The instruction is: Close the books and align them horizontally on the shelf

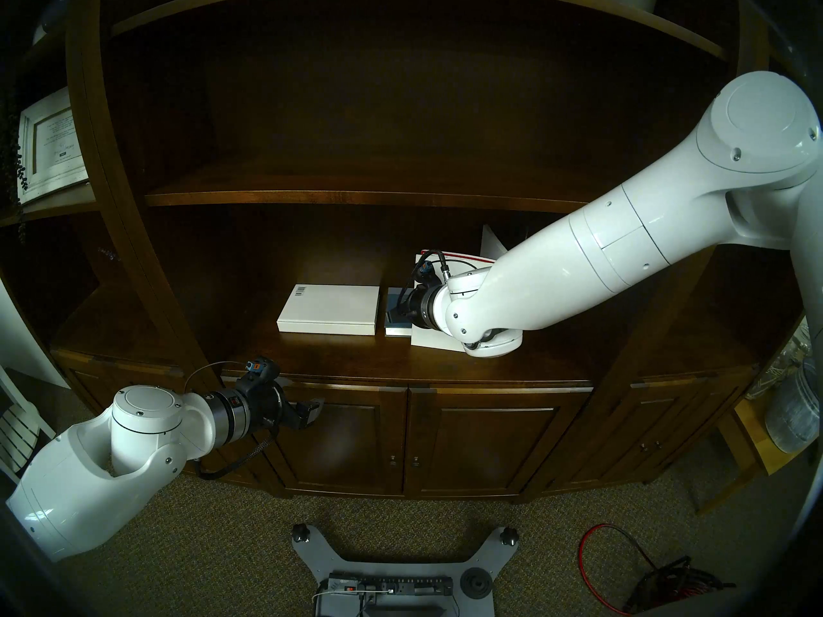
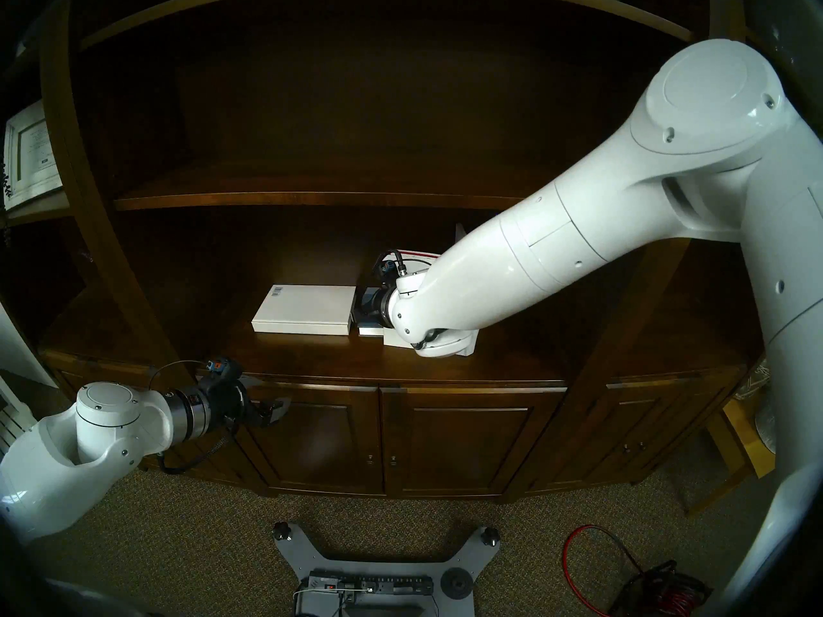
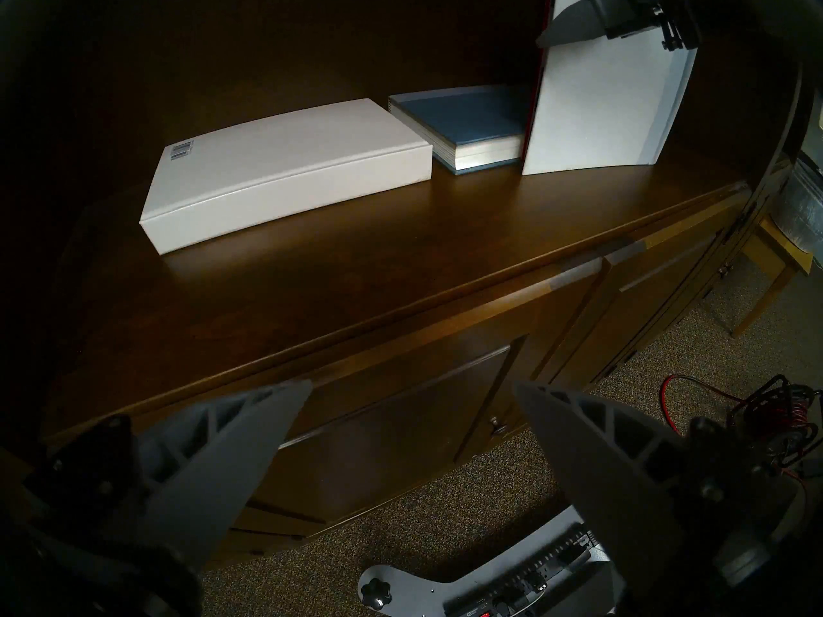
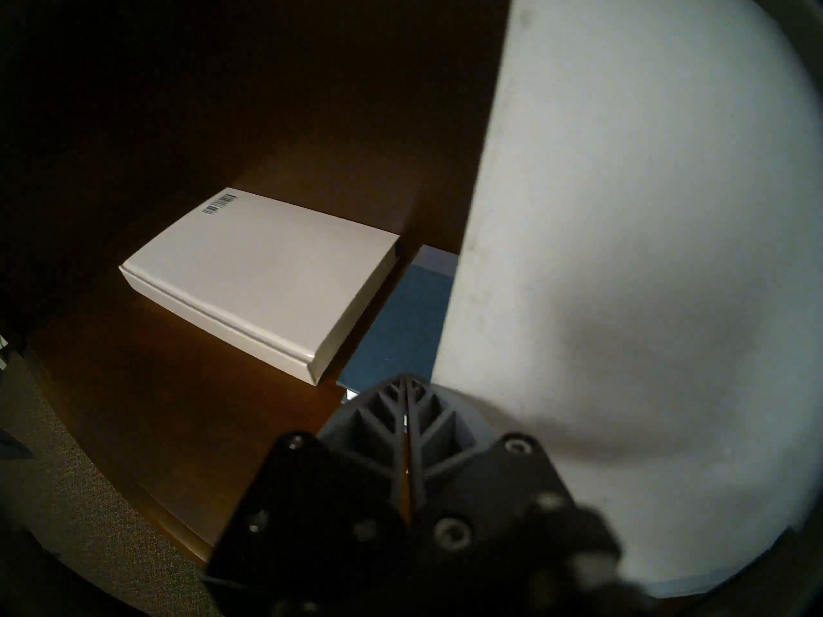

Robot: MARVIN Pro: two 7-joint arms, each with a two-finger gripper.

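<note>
Left wrist view: three books on the shelf (image 3: 401, 264), right one with its cover stood up.
White barcode book (image 3: 285, 166) lies flat and closed at left, blue book (image 3: 467, 122) flat just beside it, larger white book (image 3: 601, 104) (red edge showing) with cover raised, leaning over the blue one's right part. Right gripper (image 4: 406, 387) is clenched shut, fingers pressed together against that raised cover, grasping nothing. Left gripper (image 3: 412, 429) spread wide, empty, in front of the cabinet doors (image 3: 401, 407).

The shelf (image 3: 356, 282) carries a white book (image 3: 285, 166), a blue book (image 3: 472, 122) and an open white book (image 3: 601, 113).
</note>
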